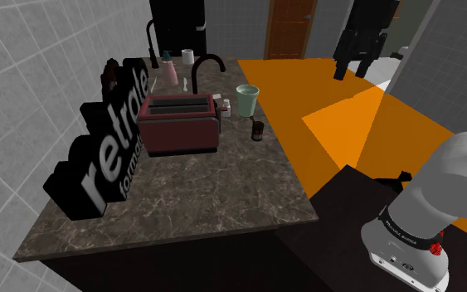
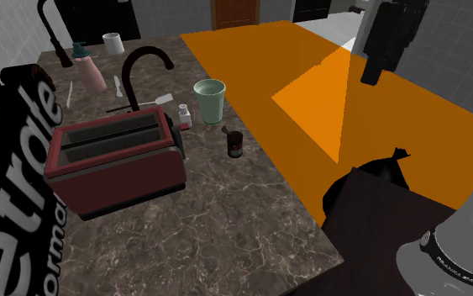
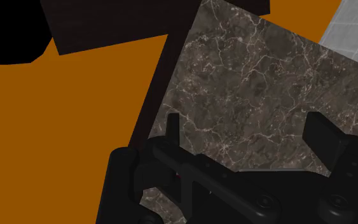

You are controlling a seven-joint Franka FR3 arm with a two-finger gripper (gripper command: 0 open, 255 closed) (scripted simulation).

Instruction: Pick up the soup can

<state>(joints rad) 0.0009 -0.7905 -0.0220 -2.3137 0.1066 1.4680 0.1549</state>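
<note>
So far nothing of the pick is done. The can stands upright on the counter, untouched, a little off the toaster's end, between it and the counter's edge above the floor. The gripper hangs high, well apart from the toaster, its fingers spread and empty. By my judgement everything is left to do: cross toward the toaster, descend around the can, close, lift.
</note>
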